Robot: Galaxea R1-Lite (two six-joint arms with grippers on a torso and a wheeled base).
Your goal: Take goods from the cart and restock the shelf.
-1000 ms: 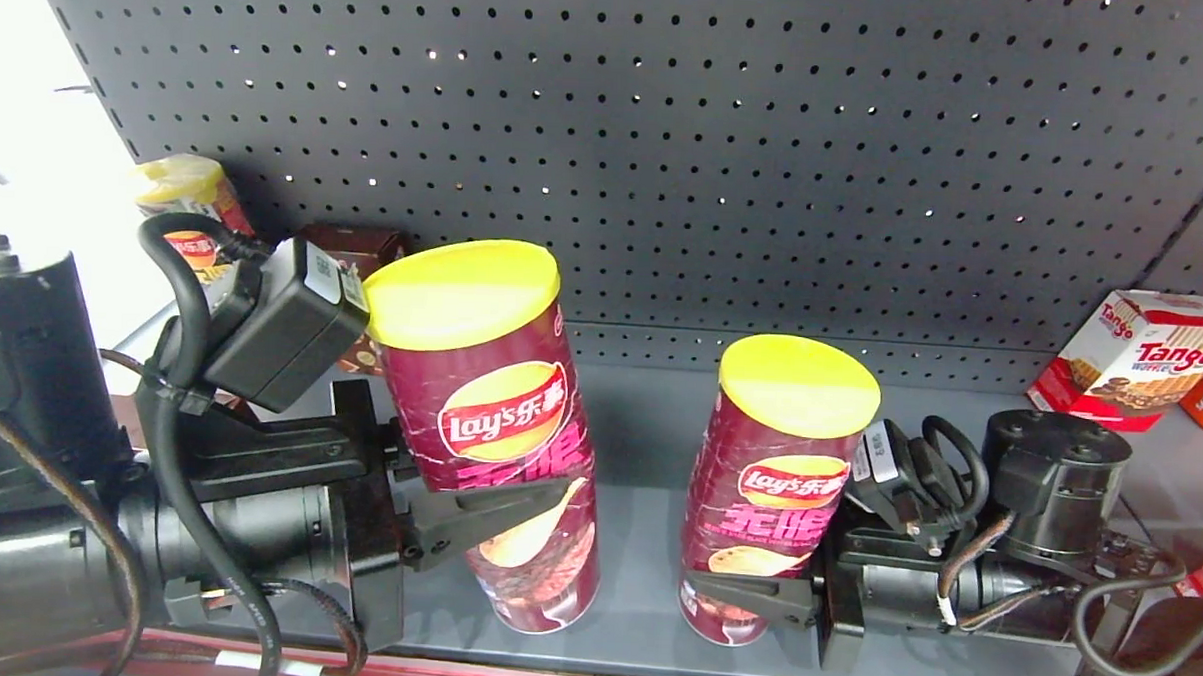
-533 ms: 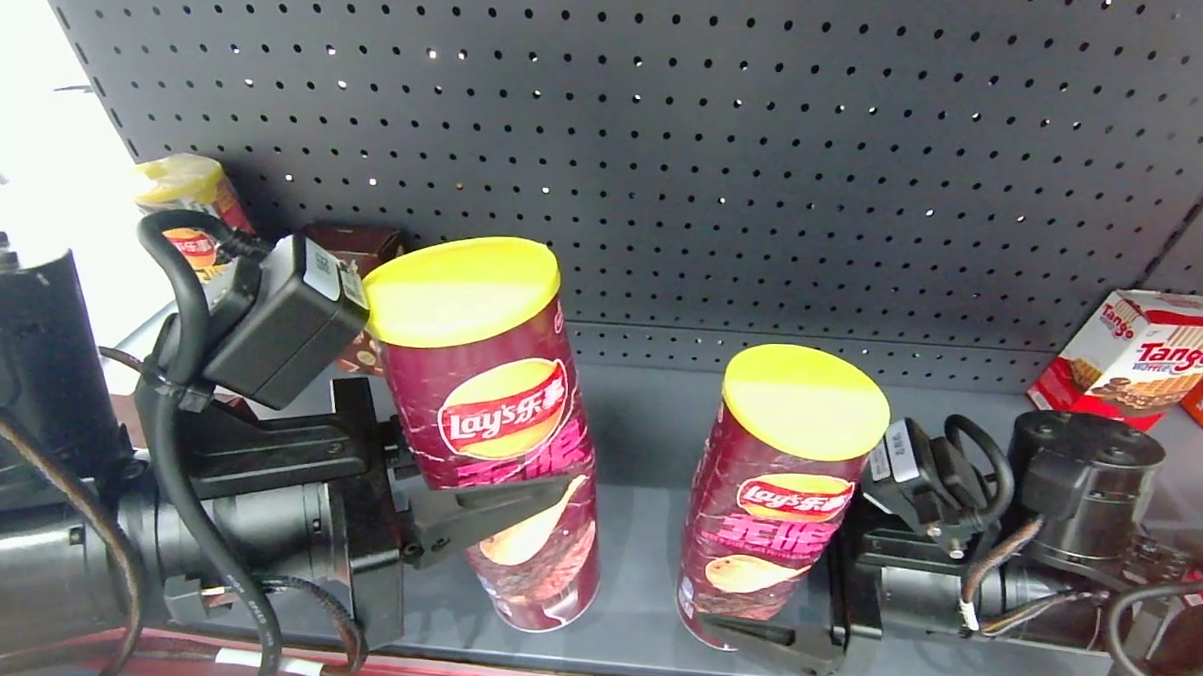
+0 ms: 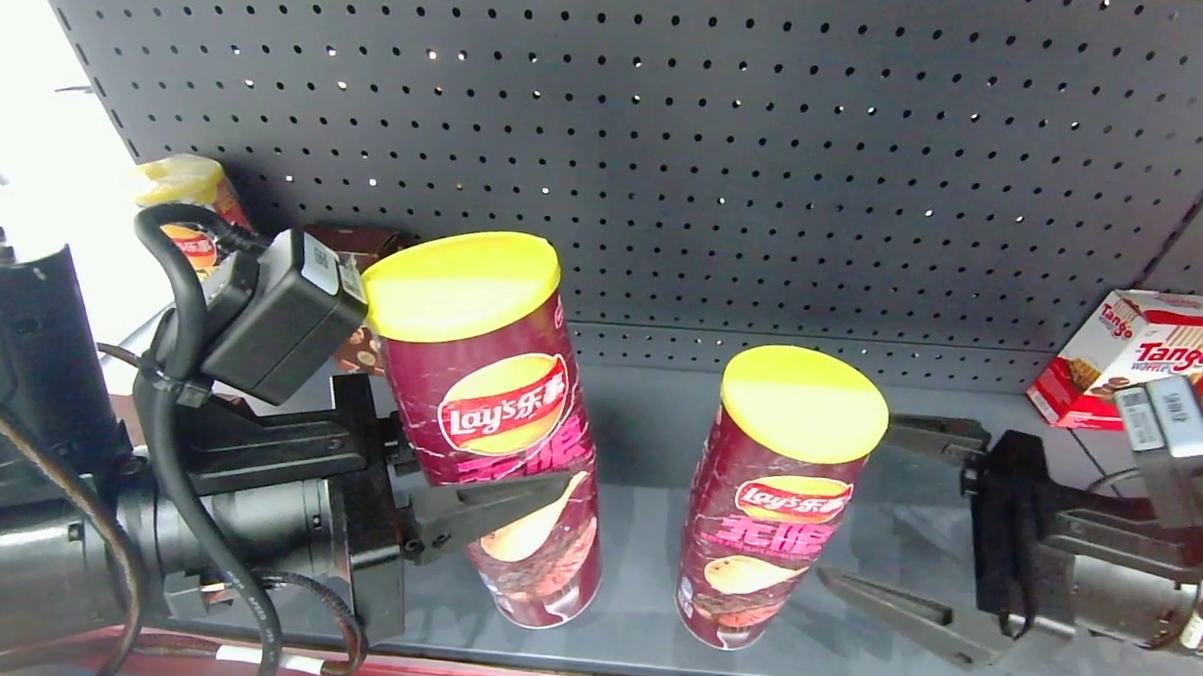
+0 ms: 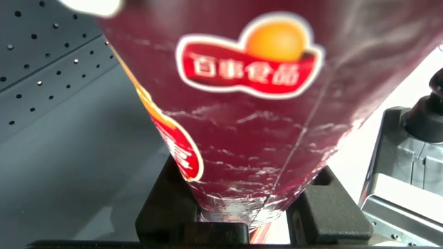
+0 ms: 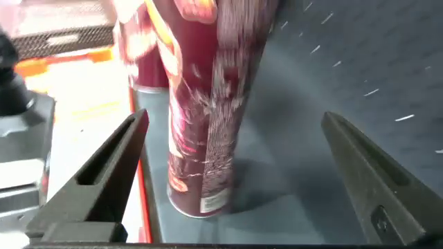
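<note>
While left gripper (image 3: 501, 480) grips left can (image 3: 489, 394), right gripper (image 3: 859, 505) spread beside right can (image 3: 780, 529).

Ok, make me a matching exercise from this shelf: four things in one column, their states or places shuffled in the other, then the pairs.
1 left gripper
2 right gripper
3 right chip can
4 wafer box

A standing unheld between the two grippers
B open, jaws clear of any can
C far right end of the shelf
D shut on the left chip can

Pairs: 1-D, 2-B, 3-A, 4-C
</note>
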